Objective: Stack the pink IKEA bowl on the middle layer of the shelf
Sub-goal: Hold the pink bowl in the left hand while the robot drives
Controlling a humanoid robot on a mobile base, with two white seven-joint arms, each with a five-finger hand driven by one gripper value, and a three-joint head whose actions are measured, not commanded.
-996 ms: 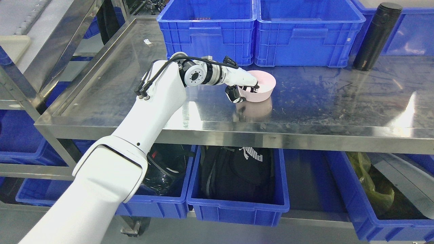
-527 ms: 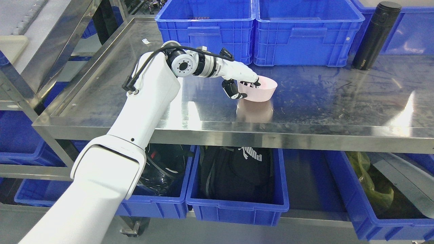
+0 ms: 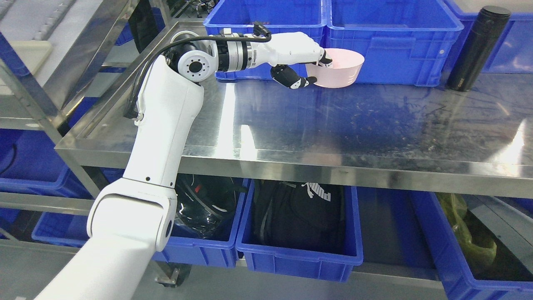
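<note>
My left hand (image 3: 313, 68) is shut on the near-left rim of the pink bowl (image 3: 339, 68). Fingers sit over the rim inside the bowl and the thumb is under its outer wall. The bowl hangs upright in the air above the steel shelf top (image 3: 333, 121), in front of the blue bins. My left arm comes in from the lower left and reaches across the shelf. My right arm is out of view.
Three blue bins (image 3: 395, 29) stand along the back of the shelf top. A black flask (image 3: 476, 48) stands upright at the back right. More blue bins (image 3: 300, 250) with bags sit on the layer below. A steel rack (image 3: 50, 83) stands to the left.
My left hand has lifted the pink bowl off the shelf top and carried it up and back toward the blue bins. The camera view has shifted slightly too.
</note>
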